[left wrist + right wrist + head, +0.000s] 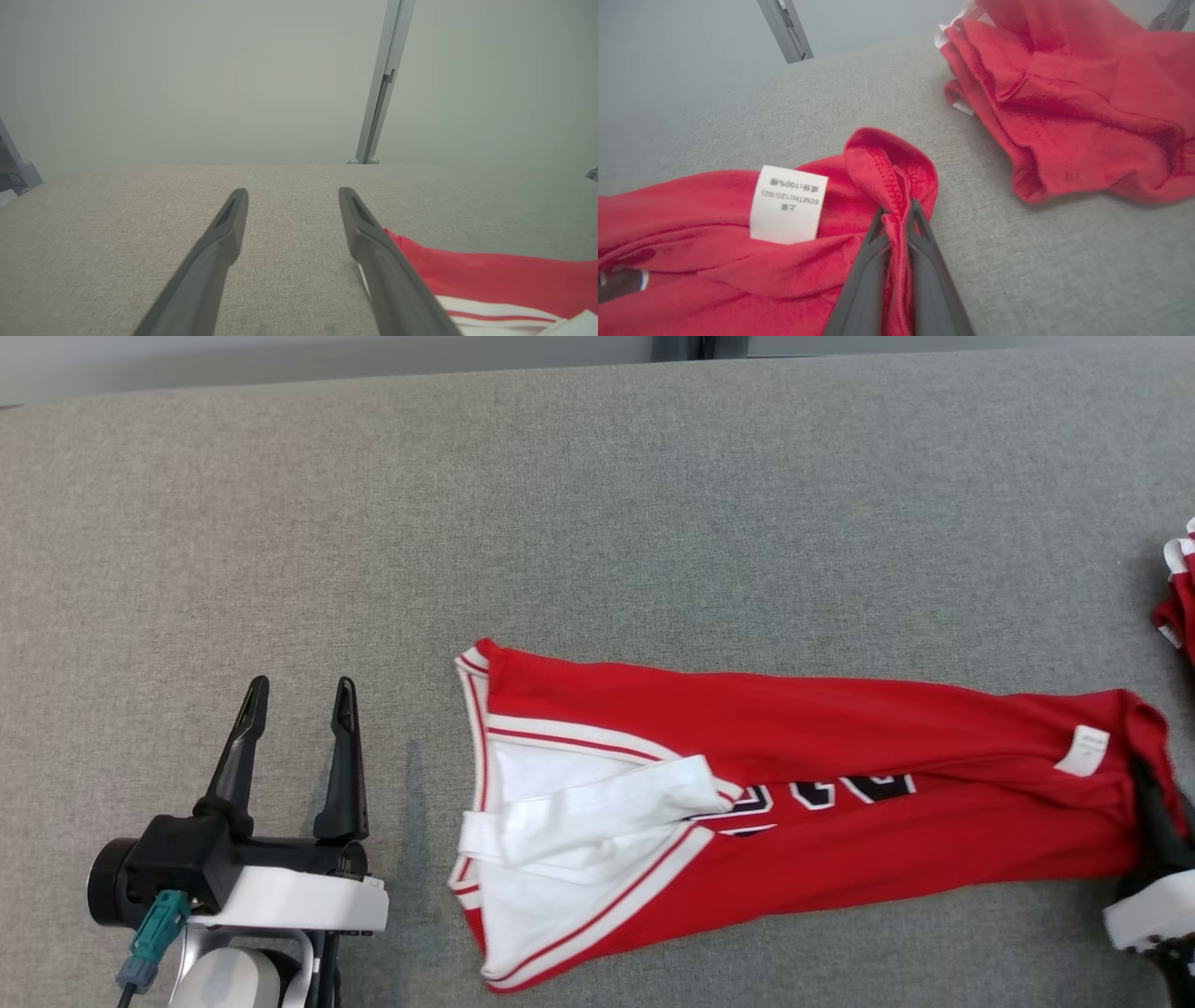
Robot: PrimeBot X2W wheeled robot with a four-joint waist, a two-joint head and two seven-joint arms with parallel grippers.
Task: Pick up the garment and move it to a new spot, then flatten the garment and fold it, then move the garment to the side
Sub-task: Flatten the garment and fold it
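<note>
The garment (794, 756) is a red jersey with white trim and dark lettering, lying stretched left to right across the grey table (597, 504). A white care label (788, 203) sits near its right hem. My right gripper (897, 214) is shut on a fold of that red hem; in the head view its dark fingers (1156, 817) press into the garment's right end. Left of the garment's white-trimmed end, my left gripper (297, 695) rests open over bare table with nothing between its fingers. In the left wrist view the garment's edge (490, 280) lies just right of the gripper (293, 192).
A second red garment (1069, 107) lies crumpled at the table's right edge (1178, 593), close beside the held hem. A metal post (380, 84) stands behind the table's far edge. Bare grey table stretches across the back and left.
</note>
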